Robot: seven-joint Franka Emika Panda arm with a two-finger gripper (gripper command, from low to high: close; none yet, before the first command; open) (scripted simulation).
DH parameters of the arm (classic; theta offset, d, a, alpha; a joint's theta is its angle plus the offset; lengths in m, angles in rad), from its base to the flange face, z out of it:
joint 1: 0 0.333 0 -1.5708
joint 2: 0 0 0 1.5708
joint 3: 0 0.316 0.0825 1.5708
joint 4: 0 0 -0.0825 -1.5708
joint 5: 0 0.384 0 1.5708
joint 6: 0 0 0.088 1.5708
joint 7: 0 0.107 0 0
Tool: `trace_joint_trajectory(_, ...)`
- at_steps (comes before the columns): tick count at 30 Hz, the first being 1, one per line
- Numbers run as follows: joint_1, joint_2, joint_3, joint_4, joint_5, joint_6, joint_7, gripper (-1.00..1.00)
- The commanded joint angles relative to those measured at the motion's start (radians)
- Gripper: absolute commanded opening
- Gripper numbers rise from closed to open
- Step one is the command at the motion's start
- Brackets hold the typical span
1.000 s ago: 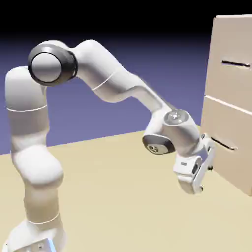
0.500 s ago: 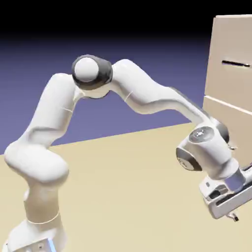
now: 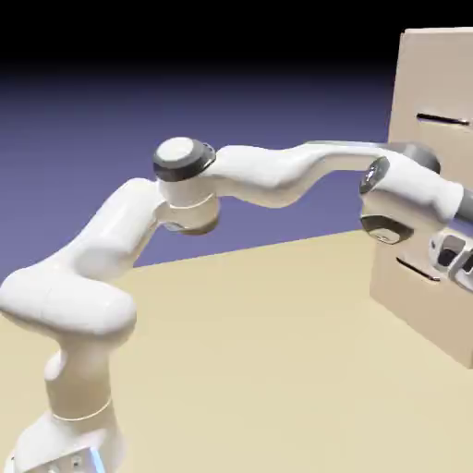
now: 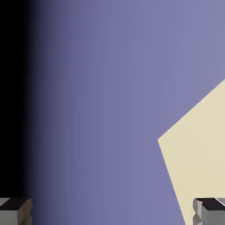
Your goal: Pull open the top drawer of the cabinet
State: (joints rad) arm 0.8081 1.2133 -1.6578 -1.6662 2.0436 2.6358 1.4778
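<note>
The cabinet [image 3: 430, 65] stands at the exterior view's right edge, tall and beige. Its top drawer [image 3: 427, 92] sits flush, and its thin dark handle [image 3: 442, 120] is untouched. My arm stretches right across the cabinet front, with the wrist [image 3: 399, 196] below that handle and above the lower drawer's handle [image 3: 418, 269]. The hand [image 3: 454, 255] runs off the picture's edge, so its fingers are hidden there. In the hand view my gripper [image 4: 112, 212] is open: the grey fingertips [image 4: 16, 210] sit far apart with nothing between them. No drawer or handle shows in that view.
The hand view shows mostly blue-violet backdrop, black at its left, and a beige wedge [image 4: 197, 154] at the lower right. The tan table [image 3: 259, 351] spreads under the arm. The robot's base [image 3: 65, 443] stands at the lower left.
The arm has unfolded and stretched right. The hand rose from low in front of the lower drawer to a height between the two handles. The jaws stayed wide apart.
</note>
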Motion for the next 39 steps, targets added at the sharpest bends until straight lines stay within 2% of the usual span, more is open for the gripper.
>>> trace_joint_trajectory(1,0.016,0.036,-0.034,0.023,0.042,-0.008,0.015,0.0)
trace_joint_trajectory(11,0.17,0.382,-0.355,0.245,0.437,-0.086,0.158,0.0)
trace_joint_trajectory(21,-0.026,0.352,-0.366,0.553,0.381,0.011,0.291,0.0)
trace_joint_trajectory(22,-0.026,0.352,-0.366,0.553,0.381,0.011,0.291,-1.0)
trace_joint_trajectory(23,-0.026,0.352,-0.366,0.553,0.381,0.011,0.291,-1.0)
trace_joint_trajectory(39,0.337,0.429,-0.374,-0.026,0.459,-0.183,0.094,-1.0)
